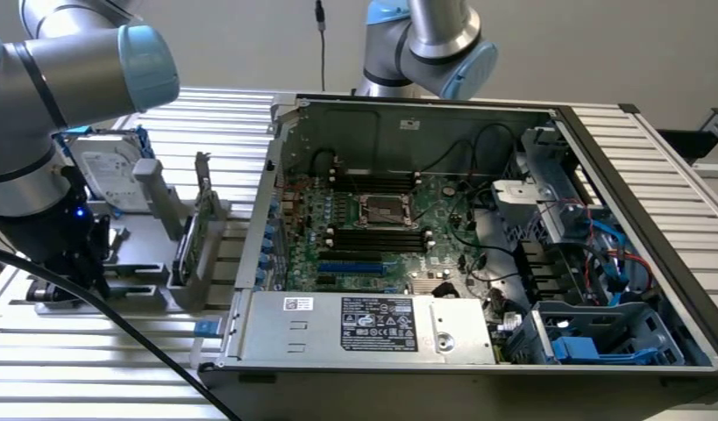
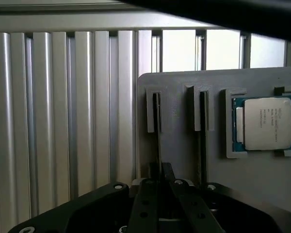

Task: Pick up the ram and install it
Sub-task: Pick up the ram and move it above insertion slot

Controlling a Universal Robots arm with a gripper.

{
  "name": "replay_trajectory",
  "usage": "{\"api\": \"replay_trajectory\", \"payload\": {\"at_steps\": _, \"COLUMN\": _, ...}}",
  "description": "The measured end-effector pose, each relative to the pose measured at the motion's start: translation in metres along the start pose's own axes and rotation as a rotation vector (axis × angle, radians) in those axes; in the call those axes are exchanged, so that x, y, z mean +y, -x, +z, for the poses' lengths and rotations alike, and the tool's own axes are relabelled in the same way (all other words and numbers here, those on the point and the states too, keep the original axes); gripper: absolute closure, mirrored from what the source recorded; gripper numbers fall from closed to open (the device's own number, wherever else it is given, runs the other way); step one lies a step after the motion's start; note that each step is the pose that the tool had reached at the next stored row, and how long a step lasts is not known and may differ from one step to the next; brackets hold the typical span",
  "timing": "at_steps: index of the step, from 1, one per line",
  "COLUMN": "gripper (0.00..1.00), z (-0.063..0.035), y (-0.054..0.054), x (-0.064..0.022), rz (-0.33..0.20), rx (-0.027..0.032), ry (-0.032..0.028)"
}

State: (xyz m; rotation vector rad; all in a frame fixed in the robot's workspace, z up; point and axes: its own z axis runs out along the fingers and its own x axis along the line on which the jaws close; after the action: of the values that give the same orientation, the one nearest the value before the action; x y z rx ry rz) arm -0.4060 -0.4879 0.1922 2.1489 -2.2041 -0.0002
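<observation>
Two slim rams stand on edge in slots of a grey holder plate (image 2: 179,150). Seen edge-on, one ram (image 2: 157,128) runs straight into my gripper (image 2: 161,169), whose two black fingers (image 2: 148,204) come together on its near end. The second ram (image 2: 202,136) stands in the neighbouring slot, apart from the fingers. In the exterior view my arm's black wrist (image 1: 54,241) hangs low over the same holder (image 1: 137,267) at the exterior view's left, hiding the fingers. The open computer case (image 1: 452,228) shows the motherboard's black slots (image 1: 376,235) beside the processor socket (image 1: 382,209).
A square silver processor chip (image 2: 267,122) lies in a pocket of the plate. A silver hard drive (image 1: 107,175) stands behind the holder. A second arm (image 1: 435,44) rises behind the case. Ribbed aluminium table (image 2: 63,121) surrounds the plate. Cables and a power supply (image 1: 371,326) crowd the case.
</observation>
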Motion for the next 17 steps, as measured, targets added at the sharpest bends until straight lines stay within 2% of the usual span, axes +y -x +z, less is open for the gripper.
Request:
{"api": "replay_trajectory", "payload": {"at_steps": 3, "gripper": 0.85, "z": 0.0001, "y": 0.000, "x": 0.0000, "rz": 0.034, "rx": -0.0017, "ry": 0.0015}}
{"api": "replay_trajectory", "payload": {"at_steps": 8, "gripper": 0.86, "z": -0.0031, "y": 0.000, "x": 0.0001, "rz": 0.041, "rx": -0.0061, "ry": 0.0020}}
{"api": "replay_trajectory", "payload": {"at_steps": 14, "gripper": 0.86, "z": -0.0141, "y": -0.001, "x": 0.0006, "rz": 0.045, "rx": -0.0118, "ry": 0.0023}}
{"api": "replay_trajectory", "payload": {"at_steps": 17, "gripper": 0.86, "z": -0.0232, "y": -0.001, "x": 0.0010, "rz": 0.046, "rx": -0.0135, "ry": 0.0023}}
